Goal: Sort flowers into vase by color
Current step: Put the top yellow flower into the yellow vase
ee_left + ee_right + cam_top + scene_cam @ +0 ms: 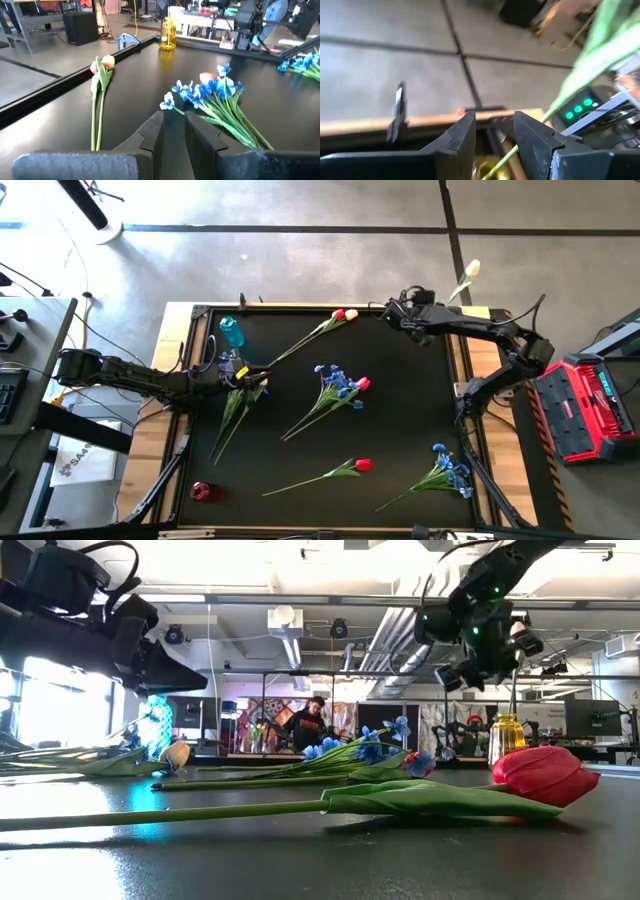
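The left gripper (246, 374) hovers above the table with its fingers a narrow gap apart and nothing between them (173, 131). It stands over the heads of a few flowers (235, 405) lying beside the blue vase (231, 332). The right gripper (392, 311) is open and raised at the table's far right corner, over the yellow vase (507, 735). A green stem (506, 159) runs between its fingers. A cream tulip (470, 270) leans out beyond the far edge; its lower stem is hidden behind the right arm.
A red and a cream tulip (340, 315) lie by the far edge. A blue spray with a red tulip (340, 387) lies mid-table, and a red tulip (352, 468) and a blue spray (450, 475) nearer. A red vase (200, 491) stands in the near left corner.
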Available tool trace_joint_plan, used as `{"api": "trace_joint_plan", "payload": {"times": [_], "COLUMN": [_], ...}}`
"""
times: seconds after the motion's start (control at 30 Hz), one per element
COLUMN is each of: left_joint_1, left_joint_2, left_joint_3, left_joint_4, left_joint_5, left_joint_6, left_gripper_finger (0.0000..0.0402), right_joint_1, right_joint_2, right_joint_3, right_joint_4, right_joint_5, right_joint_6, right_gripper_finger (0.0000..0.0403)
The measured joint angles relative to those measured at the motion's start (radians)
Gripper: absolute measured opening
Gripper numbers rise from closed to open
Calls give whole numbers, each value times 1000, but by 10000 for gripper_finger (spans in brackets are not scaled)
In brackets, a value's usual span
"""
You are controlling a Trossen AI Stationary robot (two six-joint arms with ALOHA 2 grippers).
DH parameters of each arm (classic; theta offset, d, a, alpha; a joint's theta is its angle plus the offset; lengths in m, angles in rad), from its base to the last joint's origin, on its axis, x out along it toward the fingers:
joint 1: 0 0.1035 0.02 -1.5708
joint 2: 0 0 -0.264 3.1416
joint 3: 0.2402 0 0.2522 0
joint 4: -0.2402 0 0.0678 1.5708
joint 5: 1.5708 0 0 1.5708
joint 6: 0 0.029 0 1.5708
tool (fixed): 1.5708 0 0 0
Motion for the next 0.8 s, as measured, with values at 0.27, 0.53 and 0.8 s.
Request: {"api": "trace_joint_plan", "payload": {"times": [0.27,0.53,0.8], "left_joint_1": [-1,1,89], "left_joint_2": [0,0,54], "left_joint_3": [0,148,371], "left_joint_4": [-14,-257,-503], "left_joint_5": [0,0,-5], "left_joint_6": [-29,-47,41], "left_gripper_finger": [102,141,149], "right_joint_1": [40,170,325], "right_joint_2": [0,0,0], "right_joint_3": [133,186,145], "right_joint_4": [-146,-134,-54], "right_joint_5": [-208,-524,-703], "right_joint_6": [-108,-273,-318], "right_gripper_finger": [124,124,124]}}
